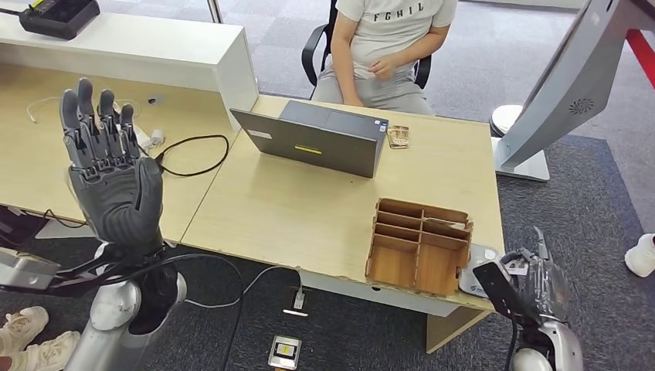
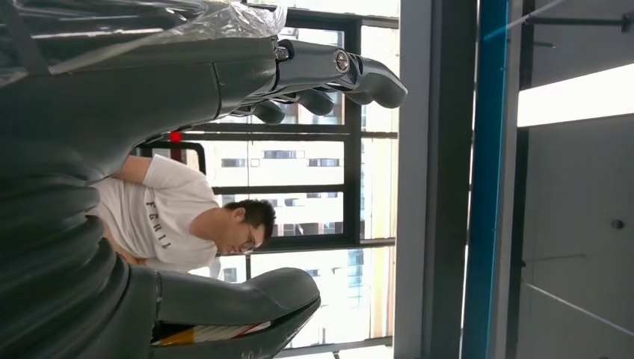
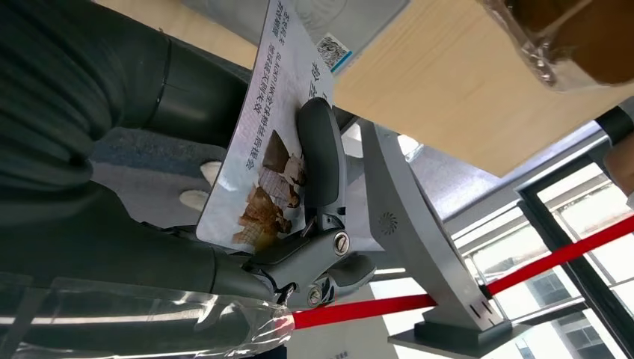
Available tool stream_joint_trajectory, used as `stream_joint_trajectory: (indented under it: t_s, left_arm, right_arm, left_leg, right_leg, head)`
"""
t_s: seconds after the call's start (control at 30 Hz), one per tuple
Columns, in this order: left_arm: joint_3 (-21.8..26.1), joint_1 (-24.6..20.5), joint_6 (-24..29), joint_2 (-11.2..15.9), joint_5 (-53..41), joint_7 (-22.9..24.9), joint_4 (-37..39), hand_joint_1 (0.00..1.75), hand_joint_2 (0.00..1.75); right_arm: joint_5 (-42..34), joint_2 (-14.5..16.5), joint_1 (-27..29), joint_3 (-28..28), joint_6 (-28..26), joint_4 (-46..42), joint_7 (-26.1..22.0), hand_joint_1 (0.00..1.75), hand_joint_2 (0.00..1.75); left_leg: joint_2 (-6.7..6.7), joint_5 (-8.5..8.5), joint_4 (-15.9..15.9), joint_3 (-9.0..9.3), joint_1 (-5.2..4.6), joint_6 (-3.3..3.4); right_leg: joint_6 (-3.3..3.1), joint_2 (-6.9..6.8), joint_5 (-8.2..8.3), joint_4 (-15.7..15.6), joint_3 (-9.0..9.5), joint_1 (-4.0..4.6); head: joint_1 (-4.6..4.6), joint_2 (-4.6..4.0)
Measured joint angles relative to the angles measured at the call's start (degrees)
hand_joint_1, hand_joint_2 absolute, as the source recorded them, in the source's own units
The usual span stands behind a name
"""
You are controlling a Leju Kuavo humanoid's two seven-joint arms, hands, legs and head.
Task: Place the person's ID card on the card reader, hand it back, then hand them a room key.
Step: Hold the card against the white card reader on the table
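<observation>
My right hand (image 1: pixel 527 284) hangs just off the table's front right corner, beside the grey card reader (image 1: pixel 479 264). In the right wrist view it pinches the ID card (image 3: pixel 263 149), a white card with printed text and a picture, between thumb and fingers (image 3: pixel 321 161). The reader (image 3: pixel 351 15) lies a short way beyond the card's far edge, not touching it. My left hand (image 1: pixel 112 174) is raised high at the left, fingers straight and spread, holding nothing. The person (image 1: pixel 390 42) sits behind the table. A small card (image 1: pixel 398 137) lies beside the laptop.
A wooden compartment box (image 1: pixel 419 246) stands on the light wood table (image 1: pixel 293 216) right next to the reader. A grey laptop (image 1: pixel 317 139) sits open at the back. Cables (image 1: pixel 193 154) lie on the left desk. A grey kiosk stand (image 1: pixel 556 85) rises at the right.
</observation>
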Motion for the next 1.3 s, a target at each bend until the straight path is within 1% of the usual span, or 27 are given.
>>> stream_joint_trajectory:
  t_s: [0.2,0.47,0.9,1.17,1.3]
  left_arm:
    - [-0.14,0.18,0.53,0.64,-0.1,0.41,-1.03,0.0,1.75]
    - [-0.25,0.19,0.66,1.05,-0.1,0.53,-1.4,0.0,1.75]
    - [-0.28,0.25,0.8,1.24,-0.25,0.73,-1.52,0.0,1.75]
    - [-0.3,0.23,0.19,1.24,-0.12,1.01,-1.52,0.0,1.75]
    - [-0.3,0.19,0.04,1.24,-0.01,1.13,-1.52,0.0,1.75]
  right_arm:
    - [-1.14,0.91,-1.39,0.01,-0.97,6.15,-0.79,1.75,1.75]
    - [-1.53,1.96,-1.82,0.04,-0.99,10.29,-1.45,1.75,1.75]
    - [-3.37,3.43,-2.53,0.07,-1.65,13.37,-2.26,1.75,1.75]
    - [-4.6,3.42,-2.53,0.09,-3.29,13.73,-1.89,1.75,1.75]
    - [-4.24,2.9,-2.56,0.09,-4.62,13.47,-1.45,1.75,1.75]
  left_leg:
    - [0.0,0.0,0.0,0.0,0.0,0.0]
    - [0.0,0.0,0.0,0.01,0.0,0.0]
    - [0.01,0.0,0.0,0.14,0.0,0.0]
    - [0.01,0.0,0.01,0.17,-0.01,0.0]
    - [0.01,0.0,0.01,0.16,-0.01,0.0]
  right_leg:
    - [0.0,0.0,0.0,0.0,0.01,0.0]
    - [0.0,0.0,0.0,0.0,0.0,0.0]
    - [0.0,0.01,0.0,0.0,0.12,0.0]
    - [0.0,0.01,0.01,0.0,0.14,0.0]
    - [0.0,0.01,0.01,0.0,0.14,-0.01]
  head:
    - [0.0,0.0]
    - [-0.01,0.0]
    - [0.0,0.0]
    - [0.0,0.0]
    - [0.0,0.0]
